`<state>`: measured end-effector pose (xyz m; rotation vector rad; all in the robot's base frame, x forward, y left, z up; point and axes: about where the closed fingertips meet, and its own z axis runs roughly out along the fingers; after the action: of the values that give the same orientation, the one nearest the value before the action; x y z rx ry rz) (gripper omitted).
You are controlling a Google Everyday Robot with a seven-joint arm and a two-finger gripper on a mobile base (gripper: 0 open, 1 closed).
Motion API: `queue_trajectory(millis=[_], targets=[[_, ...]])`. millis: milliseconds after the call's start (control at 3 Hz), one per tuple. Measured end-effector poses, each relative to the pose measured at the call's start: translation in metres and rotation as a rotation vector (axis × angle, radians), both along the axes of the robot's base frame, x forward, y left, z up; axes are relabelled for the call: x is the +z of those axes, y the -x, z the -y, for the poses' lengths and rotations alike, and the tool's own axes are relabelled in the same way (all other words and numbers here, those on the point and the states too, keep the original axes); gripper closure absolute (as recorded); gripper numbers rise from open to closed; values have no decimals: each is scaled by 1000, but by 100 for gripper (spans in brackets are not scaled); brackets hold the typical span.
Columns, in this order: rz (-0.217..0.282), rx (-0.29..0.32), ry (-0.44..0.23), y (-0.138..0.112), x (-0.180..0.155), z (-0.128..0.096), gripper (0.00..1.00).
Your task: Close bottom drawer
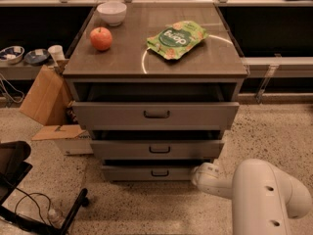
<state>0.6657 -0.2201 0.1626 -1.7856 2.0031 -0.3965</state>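
Observation:
The bottom drawer (pixel 146 173) is the narrowest grey front, lowest in the cabinet, with a small dark bar handle (pixel 159 173). It stands out slightly, with a dark gap above it. My gripper (pixel 199 173) is at the end of the white arm (pixel 264 195) that reaches in from the lower right. It is at the right end of the bottom drawer's front, close to the floor. The middle drawer (pixel 156 149) and the wide top drawer (pixel 156 114) also stand out a little.
On the cabinet top (pixel 122 58) lie a red apple (pixel 100 38), a white bowl (pixel 112 12) and a green snack bag (pixel 177 38). A cardboard box (pixel 46 99) leans at the left. A black chair base with cables (pixel 29 199) is at the lower left.

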Motion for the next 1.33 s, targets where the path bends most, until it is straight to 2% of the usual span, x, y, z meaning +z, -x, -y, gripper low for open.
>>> queue_trajectory(millis=[667,1000,1333], targets=[[0,0,0,0,0,0,9],[0,0,0,0,0,0,0],[0,0,0,0,0,0,14]])
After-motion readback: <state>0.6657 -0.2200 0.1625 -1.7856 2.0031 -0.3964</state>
